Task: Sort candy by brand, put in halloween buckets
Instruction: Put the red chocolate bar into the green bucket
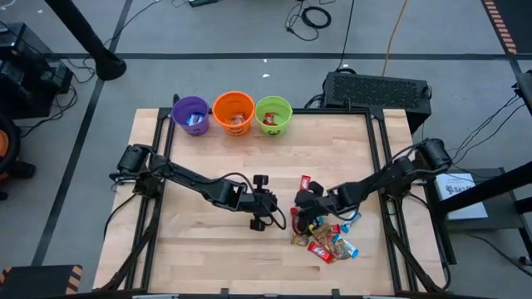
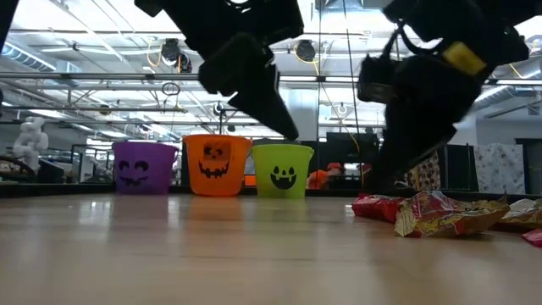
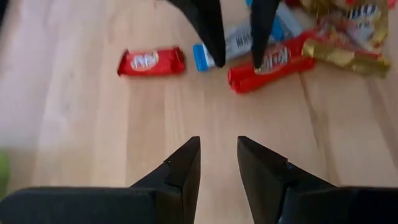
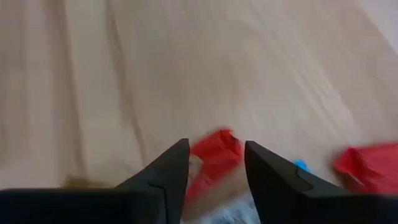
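Note:
Three halloween buckets stand upright in a row at the table's far edge: purple (image 1: pixel 191 115), orange (image 1: pixel 233 111) and green (image 1: pixel 273 115). A pile of candy (image 1: pixel 324 237) lies near the front right, also seen in the low view (image 2: pixel 440 212). One red bar (image 3: pixel 151 61) lies apart from it. My right gripper (image 4: pixel 214 146) is open and low over the pile's left end, with a red bar (image 4: pixel 214 157) between its fingers. My left gripper (image 3: pixel 219 146) is open just left of it, above bare wood, with nothing between its fingers. My right gripper slants down from the table's right. One fingertip (image 3: pixel 217 59) is over a blue-and-white bar (image 3: pixel 233 45), the other (image 3: pixel 256 61) over a red bar (image 3: pixel 277 62). Both bars lie flat on the table. I cannot tell whether the fingertips touch them.
A black keyboard-like box (image 1: pixel 378 90) sits beyond the table's far right corner. Bare wood spreads between the buckets and the arms and along the left half of the table (image 1: pixel 191 241). The two grippers are close together near the table's middle.

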Robot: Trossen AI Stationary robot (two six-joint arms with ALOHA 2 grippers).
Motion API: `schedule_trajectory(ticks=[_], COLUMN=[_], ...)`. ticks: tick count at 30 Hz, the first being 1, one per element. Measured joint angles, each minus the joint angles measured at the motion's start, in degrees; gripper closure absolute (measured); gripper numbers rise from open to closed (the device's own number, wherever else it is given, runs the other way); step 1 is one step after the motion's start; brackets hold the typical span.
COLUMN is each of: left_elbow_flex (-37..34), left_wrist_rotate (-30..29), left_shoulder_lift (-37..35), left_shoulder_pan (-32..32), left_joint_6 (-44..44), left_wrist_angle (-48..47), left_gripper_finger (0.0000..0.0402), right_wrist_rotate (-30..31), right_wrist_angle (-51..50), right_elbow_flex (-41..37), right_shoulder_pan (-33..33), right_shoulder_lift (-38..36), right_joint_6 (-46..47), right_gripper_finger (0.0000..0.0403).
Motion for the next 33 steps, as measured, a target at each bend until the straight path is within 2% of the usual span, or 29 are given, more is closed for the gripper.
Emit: schedule_trajectory(ticks=[10, 18, 24, 33], left_elbow_flex=[0.0, 0.0, 0.0, 0.0], left_wrist_rotate=[0.0, 0.0, 0.0, -0.1], left_shoulder_lift=[0.0, 0.0, 0.0, 0.0], left_shoulder_pan=[-1.0, -1.6, -1.6, -1.6], left_joint_6=[-4.1, -4.1, -4.1, -4.1], left_wrist_angle=[-2.9, -4.0, -3.8, -3.8], left_gripper_finger=[0.0288, 0.0288, 0.0288, 0.0288], right_wrist_rotate=[-1.6, -1.3, -1.6, -1.5], right_wrist_angle=[-10.0, -13.1, -13.1, -12.6], right_elbow_flex=[7.8, 13.2, 15.0, 15.0], right_shoulder_pan=[0.9, 1.8, 2.8, 2.8], right_shoulder_lift=[5.8, 10.8, 12.0, 12.0], right_joint_6=[4.9, 2.4, 0.2, -3.9], right_gripper_finger=[0.0198, 0.0202, 0.0225, 0.0313])
